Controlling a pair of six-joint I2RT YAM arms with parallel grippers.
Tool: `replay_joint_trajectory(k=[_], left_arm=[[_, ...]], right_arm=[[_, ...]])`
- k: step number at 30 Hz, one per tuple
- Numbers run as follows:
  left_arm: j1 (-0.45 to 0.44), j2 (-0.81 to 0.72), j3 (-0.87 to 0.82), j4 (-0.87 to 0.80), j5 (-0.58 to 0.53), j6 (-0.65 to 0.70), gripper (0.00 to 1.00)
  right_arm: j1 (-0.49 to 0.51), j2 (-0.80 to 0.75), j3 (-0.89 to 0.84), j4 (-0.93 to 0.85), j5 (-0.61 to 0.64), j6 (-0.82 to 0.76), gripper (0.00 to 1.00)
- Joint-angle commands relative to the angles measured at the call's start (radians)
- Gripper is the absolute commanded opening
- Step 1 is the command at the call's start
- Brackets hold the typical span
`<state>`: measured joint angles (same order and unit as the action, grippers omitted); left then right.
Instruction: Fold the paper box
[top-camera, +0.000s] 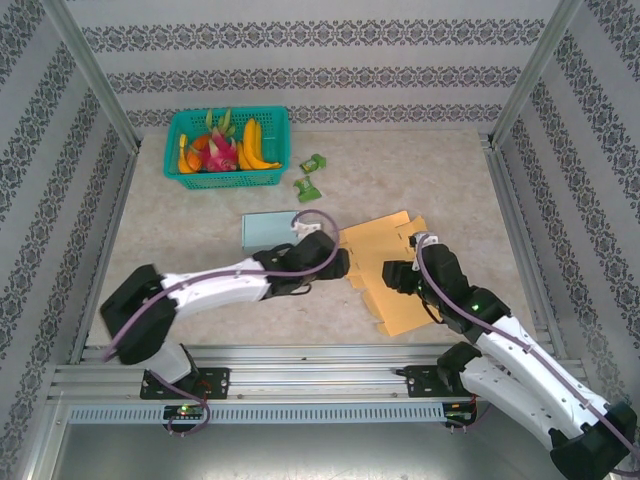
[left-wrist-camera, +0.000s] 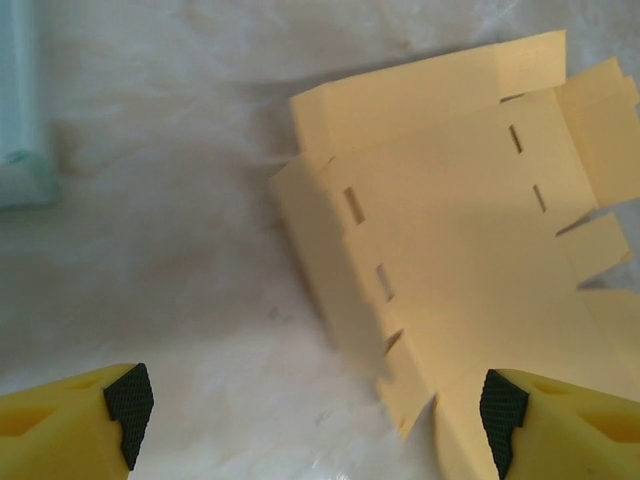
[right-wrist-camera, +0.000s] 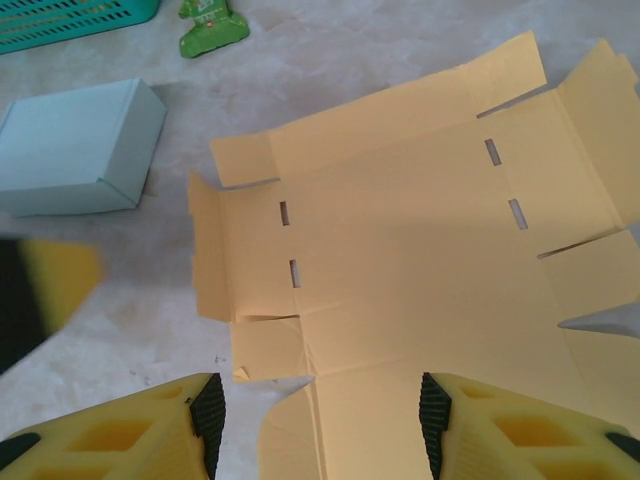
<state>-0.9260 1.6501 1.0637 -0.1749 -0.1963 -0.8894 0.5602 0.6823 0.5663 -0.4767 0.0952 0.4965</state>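
1. Right gripper (right-wrist-camera: 320, 425): yellow fingers with black pads (right-wrist-camera: 208, 420) parted, pinching nothing, poised above the middle of item 3.
2. Left gripper (left-wrist-camera: 314, 420): fingers spread wide and empty, at the 9 o'clock edge of item 3, with one pad (left-wrist-camera: 500, 415) over a corner flap.
3. Flat tan die-cut paper box blank (top-camera: 385, 240): unfolded on the mottled beige table (top-camera: 200, 230), at about 4 o'clock from its centre, between both grippers. Slots face up, and the 9 o'clock flap is slightly lifted. Handling note: the step appears to be raising a side panel. One gripper should pin the base panel while the other pinches a flap close to its crease, so the sheet bends on the score and does not slide.
4. Pale blue closed cardboard box (top-camera: 265, 232): at 9 o'clock of the blank, near it but apart.
5. Two green snack packets (top-camera: 312, 163): farther back, at 12 o'clock.
6. Green plastic basket (top-camera: 230, 181) of toy fruit: farthest, at 11 o'clock.
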Motion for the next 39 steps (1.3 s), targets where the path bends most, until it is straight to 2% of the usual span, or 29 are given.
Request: replay_joint_trajectory(k=[1,5,9,12,14,18,19,20,25,29,31,35,39], left_arm=[[-0.011,0.136,0.127,-0.069,-0.039,-0.022,0.88],[-0.011,0.258,0.195,-0.069,-0.025,-0.019,0.83],[-0.008,0.306,0.202,-0.045,-0.032,-0.019,0.78],[-0.002,0.312,0.188,-0.014,-0.03,-0.016,0.67],[0.002,0.304,0.17,0.016,-0.038,-0.01,0.55],[0.01,0.269,0.111,0.119,-0.058,0.045,0.22],[0.014,0.257,0.098,0.151,-0.06,0.082,0.09],[0.02,0.242,0.087,0.173,-0.063,0.121,0.02],[0.032,0.112,0.031,0.256,-0.132,0.386,0.0],[0.035,-0.059,-0.143,0.524,-0.114,0.656,0.0],[0.047,-0.127,-0.207,0.611,-0.11,0.746,0.0],[0.092,-0.224,-0.281,0.681,-0.09,0.849,0.0],[0.126,-0.286,-0.336,0.739,-0.034,0.891,0.0]], right_arm=[[-0.004,-0.027,-0.003,0.029,-0.011,0.009,0.56],[-0.004,-0.036,-0.012,0.035,-0.029,0.02,0.56],[-0.004,-0.031,-0.018,0.042,-0.04,0.027,0.56],[-0.003,-0.025,-0.021,0.048,-0.043,0.028,0.55],[-0.004,-0.017,-0.023,0.052,-0.046,0.028,0.55],[-0.004,0.0,-0.023,0.06,-0.052,0.028,0.56],[-0.005,0.006,-0.023,0.066,-0.054,0.027,0.56],[-0.005,0.016,-0.025,0.079,-0.066,0.015,0.56],[-0.005,0.063,0.007,0.129,-0.116,-0.059,0.57],[-0.006,0.066,0.077,0.125,-0.119,-0.184,0.57],[-0.006,0.067,0.119,0.137,-0.114,-0.252,0.56],[-0.007,0.089,0.224,0.173,-0.164,-0.491,0.54],[-0.008,0.163,0.342,0.098,-0.392,-0.942,0.63]])
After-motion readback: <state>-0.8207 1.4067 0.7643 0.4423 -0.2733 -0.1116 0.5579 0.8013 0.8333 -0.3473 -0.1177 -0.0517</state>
